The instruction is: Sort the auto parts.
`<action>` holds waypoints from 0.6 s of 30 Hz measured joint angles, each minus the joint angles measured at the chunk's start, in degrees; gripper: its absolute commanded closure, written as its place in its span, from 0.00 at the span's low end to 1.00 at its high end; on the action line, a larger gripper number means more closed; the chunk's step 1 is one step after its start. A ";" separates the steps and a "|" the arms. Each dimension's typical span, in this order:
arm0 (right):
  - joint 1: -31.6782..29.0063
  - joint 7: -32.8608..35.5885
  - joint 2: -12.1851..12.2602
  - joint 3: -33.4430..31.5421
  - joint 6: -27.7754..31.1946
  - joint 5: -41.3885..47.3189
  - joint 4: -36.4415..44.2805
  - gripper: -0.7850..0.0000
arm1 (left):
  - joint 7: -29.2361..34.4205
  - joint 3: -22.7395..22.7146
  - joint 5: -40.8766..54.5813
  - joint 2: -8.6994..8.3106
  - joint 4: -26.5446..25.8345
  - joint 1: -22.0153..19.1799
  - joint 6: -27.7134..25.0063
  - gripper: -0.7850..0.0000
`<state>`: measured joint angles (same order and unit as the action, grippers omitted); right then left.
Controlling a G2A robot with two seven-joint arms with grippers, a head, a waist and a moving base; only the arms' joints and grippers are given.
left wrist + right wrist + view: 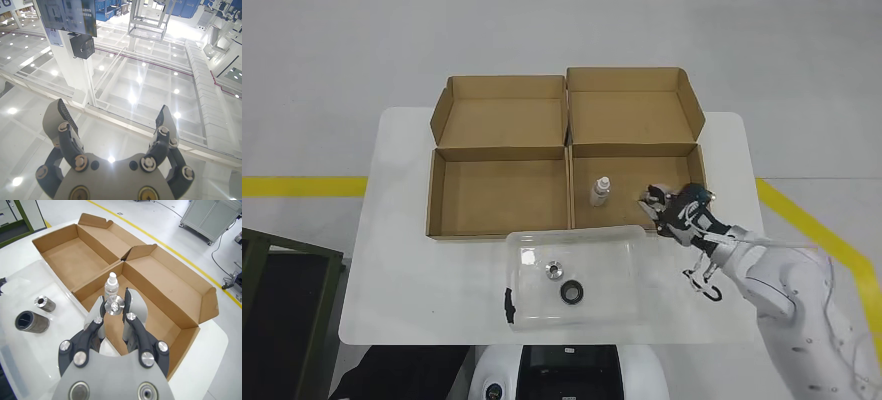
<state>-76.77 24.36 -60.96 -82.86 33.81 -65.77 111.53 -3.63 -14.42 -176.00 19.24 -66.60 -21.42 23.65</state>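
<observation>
From above, the right gripper [662,205] hangs over the near right corner of the right box [632,170], its fingers pointing toward the bottle [599,190], which stands upright in that box just ahead of the tips. The left box [498,195] lies further on past the bottle, touching the right box along one wall. The tray [627,300] sits on the table [392,200] on the robot's side of the gripper and to its left. In the tray a small cylinder [554,268] and a dark sleeve [572,292] stand near each other on end, bores up, and a black clip [509,305] sits at the tray edge farthest from the gripper. At the left wrist, the left gripper [112,106] points up at the ceiling with its fingers spread wide and nothing between them. At the right wrist, the right gripper [115,294] pinches a silver disc-shaped part [114,305] by its rim, one pad on each side. The part's flat round face, with a small raised hub at its centre, looks back toward the wrist, so its axis runs along the line of the fingers. The bottle and box floor behind the disc can be seen around it. The bottle [111,285] stands just beyond the fingertips, nozzle up, inside the right box [170,285]. The left box [75,256] is farther ahead and to one side. The cylinder [44,303] and sleeve [32,322] rest in the tray [28,361] beside the gripper, well apart from the part.
</observation>
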 measured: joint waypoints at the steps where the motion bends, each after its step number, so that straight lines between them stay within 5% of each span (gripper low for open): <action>1: 1.16 0.47 -0.03 0.58 0.11 -0.04 -1.33 1.00 | 0.00 0.00 0.00 0.00 0.00 0.00 0.00 0.00; 18: 12.86 5.21 -0.97 9.82 1.50 -1.93 -15.40 1.00 | 0.00 0.00 0.00 0.00 0.00 0.00 0.00 0.00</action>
<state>-63.91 29.58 -61.93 -73.04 35.31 -67.69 96.13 -3.63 -14.42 -176.00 19.24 -66.60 -21.42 23.65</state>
